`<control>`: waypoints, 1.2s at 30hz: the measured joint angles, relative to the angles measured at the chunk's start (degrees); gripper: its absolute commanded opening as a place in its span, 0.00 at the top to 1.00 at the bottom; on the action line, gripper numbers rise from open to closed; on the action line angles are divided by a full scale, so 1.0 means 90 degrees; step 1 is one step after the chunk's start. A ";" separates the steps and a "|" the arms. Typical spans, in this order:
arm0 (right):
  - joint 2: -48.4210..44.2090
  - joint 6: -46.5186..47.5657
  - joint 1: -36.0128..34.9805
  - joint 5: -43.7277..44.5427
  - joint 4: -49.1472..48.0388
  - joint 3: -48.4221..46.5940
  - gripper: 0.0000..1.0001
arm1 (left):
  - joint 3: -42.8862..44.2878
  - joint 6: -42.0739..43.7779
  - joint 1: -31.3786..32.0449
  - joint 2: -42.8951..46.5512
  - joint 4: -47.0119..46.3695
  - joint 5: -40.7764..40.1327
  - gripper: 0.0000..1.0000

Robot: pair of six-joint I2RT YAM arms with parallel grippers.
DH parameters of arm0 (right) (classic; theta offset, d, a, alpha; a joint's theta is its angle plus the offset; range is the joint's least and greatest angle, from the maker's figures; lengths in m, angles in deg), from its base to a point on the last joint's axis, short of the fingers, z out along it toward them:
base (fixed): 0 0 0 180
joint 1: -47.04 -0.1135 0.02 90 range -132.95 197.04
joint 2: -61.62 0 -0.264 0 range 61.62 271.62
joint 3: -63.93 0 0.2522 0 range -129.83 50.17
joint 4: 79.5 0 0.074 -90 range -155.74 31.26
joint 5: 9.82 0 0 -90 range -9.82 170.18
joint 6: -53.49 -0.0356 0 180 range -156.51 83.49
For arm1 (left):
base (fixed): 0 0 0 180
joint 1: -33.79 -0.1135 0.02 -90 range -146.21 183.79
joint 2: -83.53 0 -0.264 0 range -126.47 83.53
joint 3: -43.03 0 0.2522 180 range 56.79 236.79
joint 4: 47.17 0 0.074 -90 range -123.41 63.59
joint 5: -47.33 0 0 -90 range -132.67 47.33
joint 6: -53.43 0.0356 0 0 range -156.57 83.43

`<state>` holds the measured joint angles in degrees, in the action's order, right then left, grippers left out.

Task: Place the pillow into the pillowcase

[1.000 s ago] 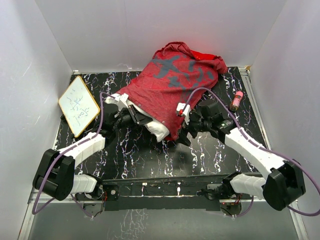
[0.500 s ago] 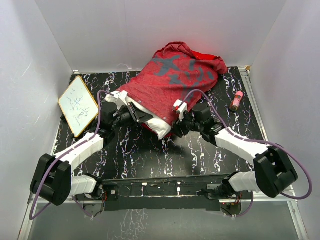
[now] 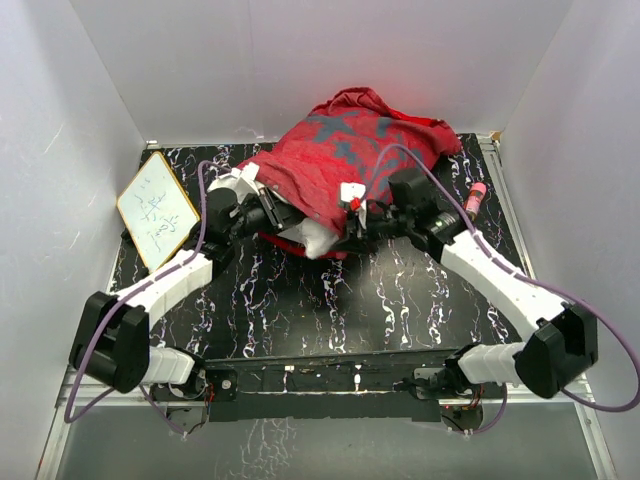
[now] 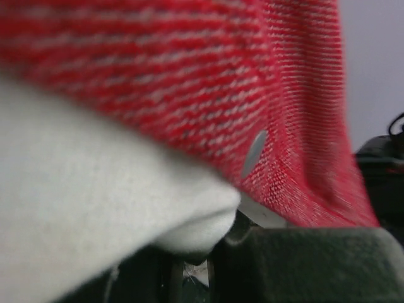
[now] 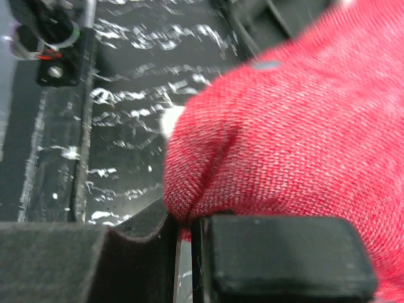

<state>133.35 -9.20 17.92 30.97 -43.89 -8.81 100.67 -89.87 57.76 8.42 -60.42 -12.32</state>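
Note:
The red pillowcase (image 3: 345, 160) lies bunched at the back of the table, with the white pillow (image 3: 316, 238) poking out of its near edge. My left gripper (image 3: 272, 214) sits at the left of that opening. In the left wrist view it (image 4: 196, 255) is shut on a bulge of the pillow (image 4: 82, 189), with the pillowcase (image 4: 208, 82) draped above. My right gripper (image 3: 358, 212) is at the right of the opening. Its wrist view shows it (image 5: 188, 233) shut on a pinched fold of pillowcase (image 5: 284, 139).
A small wood-framed whiteboard (image 3: 156, 210) lies at the left of the black marbled table (image 3: 330, 300). A small pink bottle (image 3: 474, 197) lies at the right near the wall. White walls enclose the back and both sides.
My right gripper moved left onto the pillowcase's edge and went from open to shut on it. The pillowcase and pillow have shifted toward the back wall; the left gripper followed, still shut.

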 measured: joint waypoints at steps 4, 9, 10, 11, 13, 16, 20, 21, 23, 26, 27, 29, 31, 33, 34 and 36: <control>0.0799 0.0321 -0.0493 -0.0542 0.0940 -0.1722 0.92 | 0.0211 0.0019 0.0070 -0.0559 -0.0627 -0.0333 1.00; 0.1292 -0.0146 -0.0668 -0.0665 0.0986 -0.2300 0.92 | 0.0359 0.0070 0.0500 -0.1044 -0.1110 -0.1122 0.88; 0.1251 -0.0316 -0.0617 -0.0646 0.0772 -0.2038 0.92 | 0.0294 0.0085 0.0585 -0.1056 -0.1185 -0.1226 0.76; 0.1207 -0.0452 -0.0534 -0.0651 0.0644 -0.1744 0.92 | 0.0199 0.0090 0.0641 -0.1049 -0.1222 -0.1285 0.61; 0.1166 -0.0656 -0.0240 -0.0687 0.0537 -0.1134 0.92 | -0.0223 0.0148 0.0748 -0.0947 -0.1350 -0.1392 0.37; 0.1166 -0.0784 0.0357 -0.0826 0.0522 -0.0420 0.92 | -0.1100 0.0299 0.0826 -0.0498 -0.1088 -0.1515 0.22; 0.1018 -0.0889 0.1083 -0.1115 0.0583 -0.0143 0.92 | -0.1870 0.0738 0.0835 0.0760 0.0097 -0.1625 0.17; 0.0920 -0.0891 0.1144 -0.1178 0.0588 -0.0180 0.92 | -0.1943 0.0906 0.0835 0.1229 0.0580 -0.1661 0.17; 0.0765 -0.0906 0.1158 -0.1328 0.0600 -0.0432 0.92 | -0.1936 0.1265 0.0835 0.2234 0.1450 -0.1768 0.17; 0.0750 -0.0974 0.1132 -0.1498 0.0522 -0.1025 0.92 | -0.1768 0.1800 0.0835 0.3577 0.2416 -0.1899 0.16; 0.0750 -0.1042 0.1129 -0.1547 0.0447 -0.1185 0.92 | -0.1681 0.2001 0.0838 0.3966 0.2664 -0.1923 0.16; 0.0750 -0.1217 0.1139 -0.1637 0.0223 -0.1360 0.92 | -0.1515 0.2409 0.0852 0.4527 0.2977 -0.1960 0.16; 0.0750 -0.1404 0.1166 -0.1722 0.0034 -0.1394 0.92 | -0.1280 0.2897 0.0874 0.4690 0.3198 -0.1974 0.16; 0.0750 -0.1537 0.1166 -0.1761 0.0000 -0.1396 0.92 | -0.0964 0.3519 0.0952 0.4384 0.3398 -0.2033 0.15; 0.0750 -0.1557 0.1166 -0.1778 0.0015 -0.1404 0.92 | -0.0838 0.3820 0.1010 0.4180 0.3441 -0.2093 0.14; 0.0750 -0.1571 0.1166 -0.1821 0.0061 -0.1447 0.92 | -0.0561 0.4690 0.1224 0.3657 0.3483 -0.2283 0.12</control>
<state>140.10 -23.34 28.41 14.58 -43.35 -21.84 95.62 -47.66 68.78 41.34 -29.08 -32.86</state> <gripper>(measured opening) 0.098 0.857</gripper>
